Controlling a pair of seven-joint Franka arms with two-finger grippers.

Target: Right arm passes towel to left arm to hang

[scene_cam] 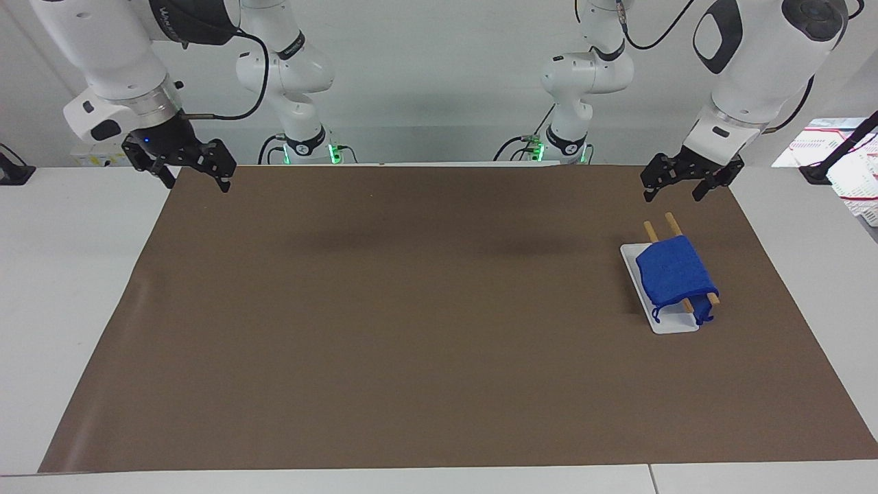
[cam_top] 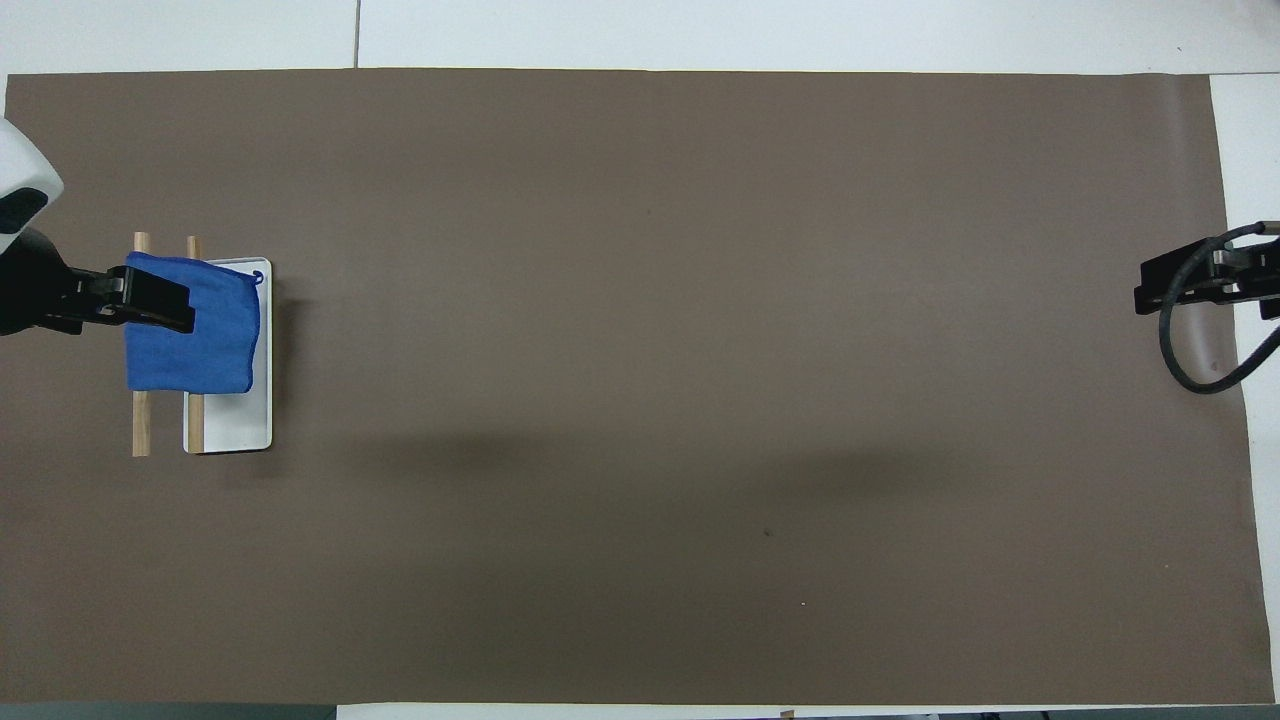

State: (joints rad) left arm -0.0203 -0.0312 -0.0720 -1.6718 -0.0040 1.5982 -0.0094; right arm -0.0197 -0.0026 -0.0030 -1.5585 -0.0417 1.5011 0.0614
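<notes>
Mostly my arms are cut off: from overhead only the tips of my hands show at the two ends of the table, and in the facing view my upper arms run out of the top edge.

My left hand (scene_cam: 671,190) hangs in the air over the brown mat (scene_cam: 411,329), about midway between its front and back edges and at my left arm's end of the table (scene_cam: 62,274). Its fingers stand apart and hold nothing. From overhead this hand (cam_top: 150,305) covers part of the towel, but the facing view shows it raised and well clear of the cloth.

My right hand (scene_cam: 193,177), the one with the small blue light, hangs over the middle of the mat's edge at my right arm's end, also spread open and empty. Overhead, only its dark tip (cam_top: 1175,285) and a looped black cable (cam_top: 1195,350) show; the fingers there are hard to make out.

The towel (scene_cam: 675,273) is draped over two wooden rods (scene_cam: 671,223), whose middle lengths it hides; only their ends stick out. The rods stand over a white tray (scene_cam: 669,324), and the towel covers much of that tray too. How the rods are held up I cannot tell. A small loop (scene_cam: 656,315) dangles from the towel's corner farthest from me, down toward the tray. Apart from what the cloth hides, the tray's bare part holds nothing.
</notes>
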